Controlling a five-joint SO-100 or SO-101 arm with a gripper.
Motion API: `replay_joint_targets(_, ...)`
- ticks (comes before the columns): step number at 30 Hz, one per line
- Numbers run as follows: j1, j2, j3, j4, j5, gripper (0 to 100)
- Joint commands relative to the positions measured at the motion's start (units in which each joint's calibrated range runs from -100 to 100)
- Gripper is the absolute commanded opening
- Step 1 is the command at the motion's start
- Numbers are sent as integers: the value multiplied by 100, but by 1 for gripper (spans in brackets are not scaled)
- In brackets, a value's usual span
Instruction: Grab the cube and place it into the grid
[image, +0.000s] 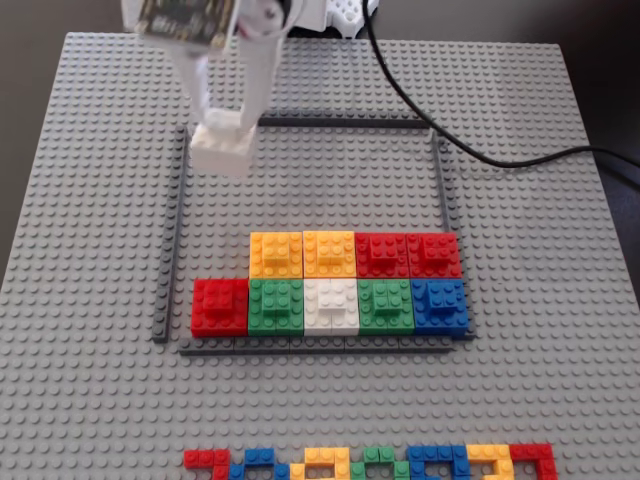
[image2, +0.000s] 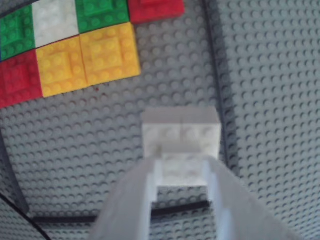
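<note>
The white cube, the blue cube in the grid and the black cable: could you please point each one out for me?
white cube (image: 222, 150): fixed view, on its front face below the fingers.
blue cube (image: 438, 303): fixed view, on its studded top, right end of the lower row.
black cable (image: 470, 150): fixed view, on its curve over the baseplate.

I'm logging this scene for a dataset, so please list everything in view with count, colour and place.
baseplate: one, grey, covers the table.
frame: one, dark grey strips, around the grid.
placed cubes: nine; bottom row red, green, white, green, blue; upper row two yellow, two red.
white cube: one, in the end effector, at the frame's top left corner.
loose bricks: mixed colours, bottom edge.
cable: one, black, upper right.
end effector: one, white, closed on the white cube.
</note>
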Motion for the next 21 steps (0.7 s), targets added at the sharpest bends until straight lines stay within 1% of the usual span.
replay_joint_targets(1,68,272,-262,-154,127,5)
replay_joint_targets(4,-6,564,-289,-276,230,5)
replay_joint_targets(12,-183,1347,-869,-320,264,5)
replay_joint_targets(21,-95,1760,-1377,-247,342,5)
